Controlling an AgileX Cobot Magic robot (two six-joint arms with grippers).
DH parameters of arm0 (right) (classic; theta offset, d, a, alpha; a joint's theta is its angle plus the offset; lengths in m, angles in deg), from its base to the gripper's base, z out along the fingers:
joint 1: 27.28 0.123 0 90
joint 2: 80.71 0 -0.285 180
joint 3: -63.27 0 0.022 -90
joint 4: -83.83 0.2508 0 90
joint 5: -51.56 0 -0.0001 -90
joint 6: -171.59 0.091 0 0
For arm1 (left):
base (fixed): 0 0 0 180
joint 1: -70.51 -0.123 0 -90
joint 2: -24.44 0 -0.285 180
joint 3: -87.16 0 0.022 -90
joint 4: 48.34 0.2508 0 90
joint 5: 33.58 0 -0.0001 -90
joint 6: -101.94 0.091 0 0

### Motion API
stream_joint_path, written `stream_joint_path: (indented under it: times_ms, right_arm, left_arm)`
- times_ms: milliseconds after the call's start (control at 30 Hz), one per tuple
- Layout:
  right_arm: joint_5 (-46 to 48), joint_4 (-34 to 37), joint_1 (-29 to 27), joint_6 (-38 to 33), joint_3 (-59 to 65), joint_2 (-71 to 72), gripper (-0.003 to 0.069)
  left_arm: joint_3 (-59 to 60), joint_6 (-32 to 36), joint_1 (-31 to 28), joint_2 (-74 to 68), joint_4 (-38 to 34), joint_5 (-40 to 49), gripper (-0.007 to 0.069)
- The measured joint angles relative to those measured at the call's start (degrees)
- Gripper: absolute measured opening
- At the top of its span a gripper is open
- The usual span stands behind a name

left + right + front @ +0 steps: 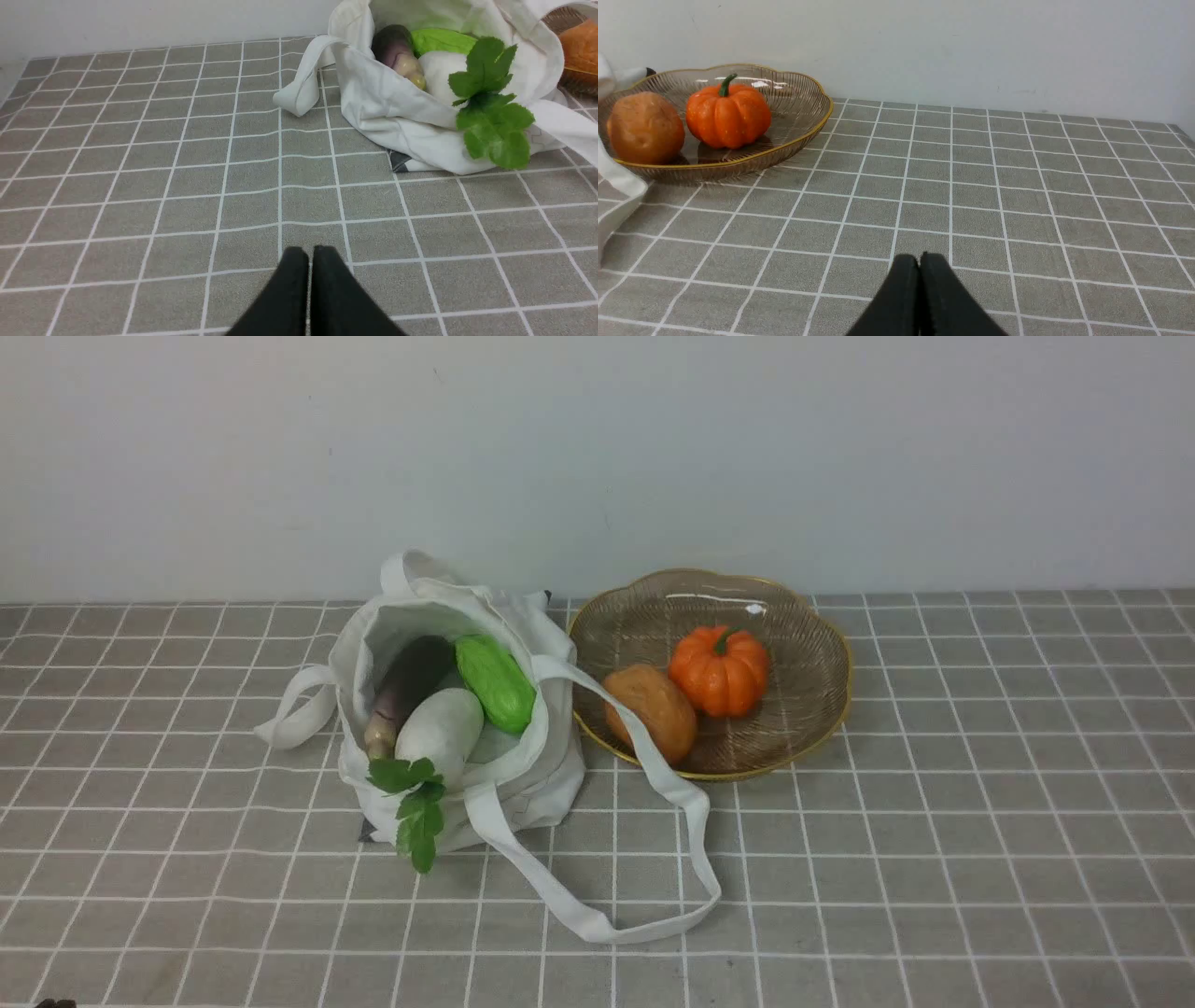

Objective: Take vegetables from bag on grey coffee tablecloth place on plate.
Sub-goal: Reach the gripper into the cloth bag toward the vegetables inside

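The off-white bag (541,775) lies open on the grey checked tablecloth (934,859), left of the plate (812,625). In it lie a white radish (441,728) with green leaves (415,803), a dark purple eggplant (406,686) and a green gourd (495,681). The left wrist view shows the bag (373,102), radish (437,77), eggplant (392,44) and gourd (441,41). My left gripper (310,254) is shut and empty, low over the cloth, well short of the bag. My right gripper (919,260) is shut and empty, apart from the plate (803,121). Neither gripper shows in the front view.
An orange toy pumpkin (719,670) and a brown potato-like piece (651,709) sit on the plate. One bag strap (653,915) loops forward across the cloth and past the plate's front; another strap (294,709) lies to the left. A pale wall stands behind.
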Motion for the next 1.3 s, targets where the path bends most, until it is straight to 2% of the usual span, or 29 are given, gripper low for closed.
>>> stream_joint_path:
  times_ms: [1167, 1300]
  right_arm:
    - [0.0, 0.0, 0.0, -1.3, 0.0, 0.0, -0.0015]
    - [0.0, 0.0, 0.0, -1.9, 0.0, 0.0, -0.0015]
  left_arm:
    - [0.0, 0.0, 0.0, 0.0, -0.1, 0.1, -0.0004]
    - [0.0, -3.8, 0.0, 0.0, -7.6, 0.1, -0.0004]
